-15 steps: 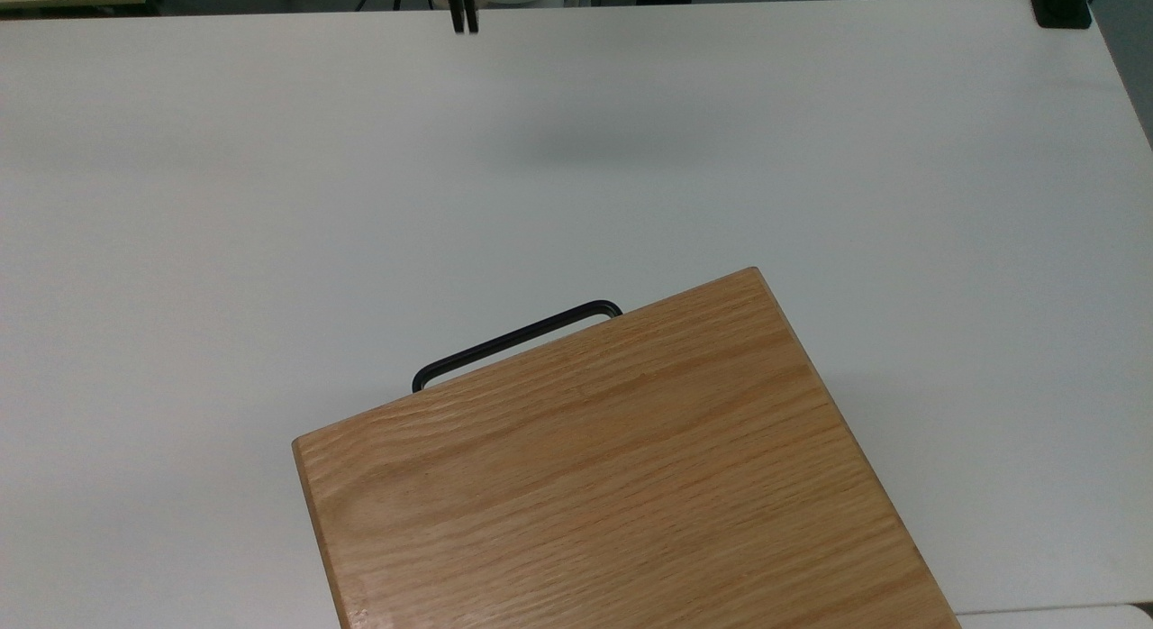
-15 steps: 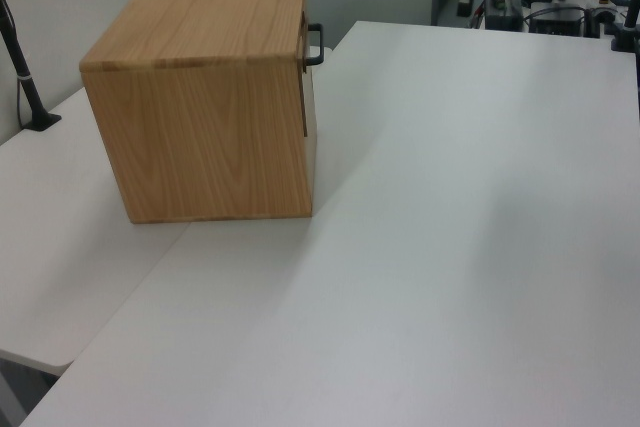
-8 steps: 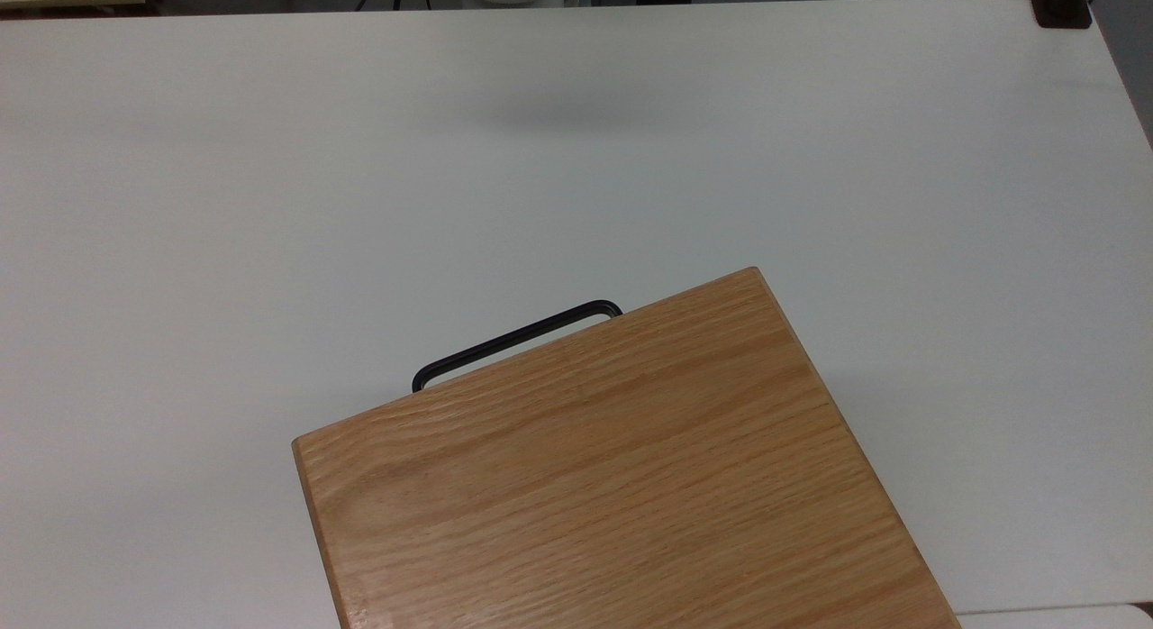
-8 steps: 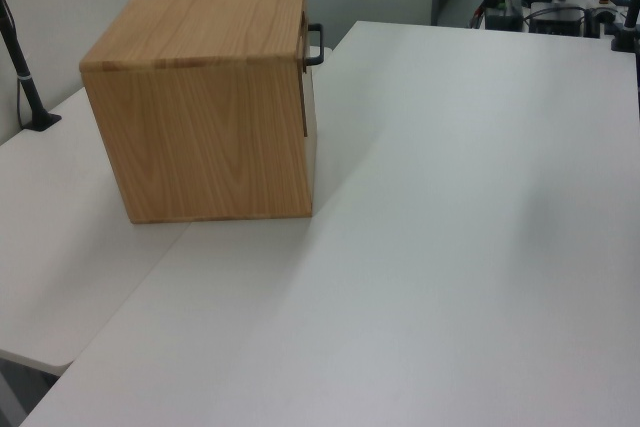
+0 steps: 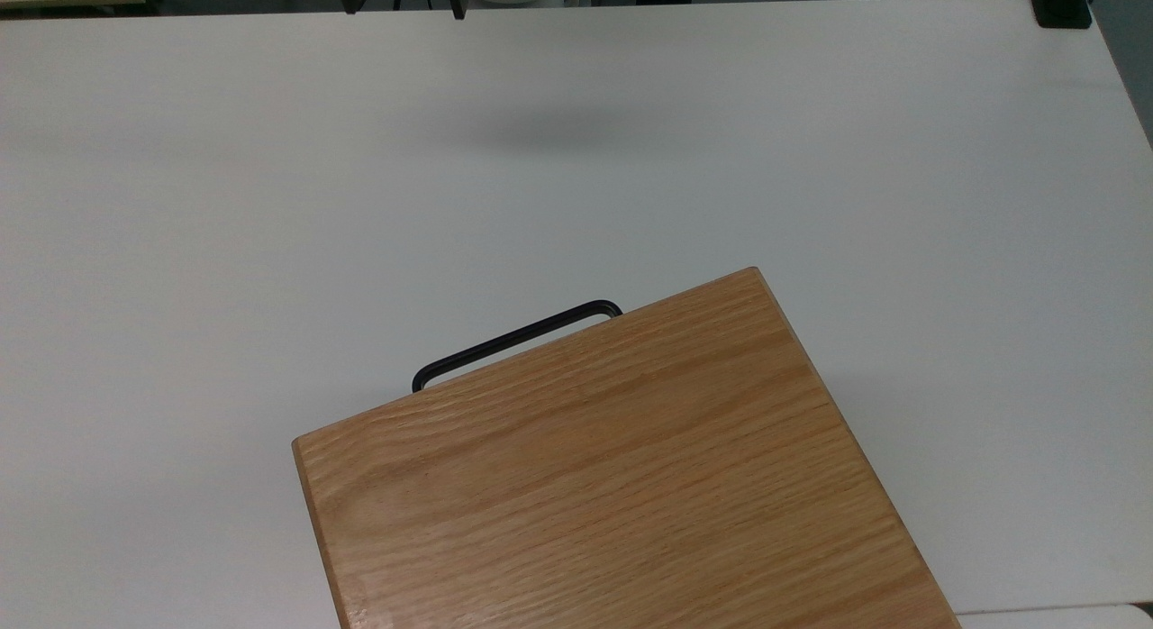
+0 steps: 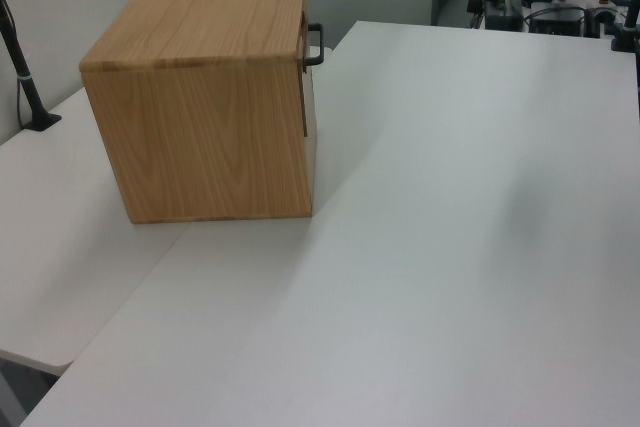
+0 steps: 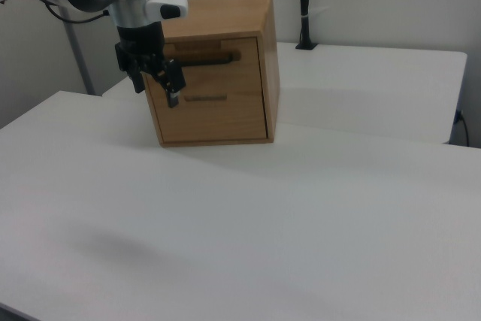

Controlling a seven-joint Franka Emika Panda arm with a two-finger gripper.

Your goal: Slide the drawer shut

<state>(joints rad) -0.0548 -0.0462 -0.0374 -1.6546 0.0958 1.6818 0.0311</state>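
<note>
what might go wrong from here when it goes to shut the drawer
1. The cabinet sits loose on the table, so a push on the drawer may slide the whole box rather than the drawer.
2. The gripper is open and hangs in front of the drawer; a finger may snag the black handle instead of pressing the front flat.

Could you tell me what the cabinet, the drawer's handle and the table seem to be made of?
The cabinet looks like light oak, or an oak veneer, with visible grain and a low sheen. The handle appears to be thin black metal, though coated plastic is possible. The table seems a matte white laminate.
</note>
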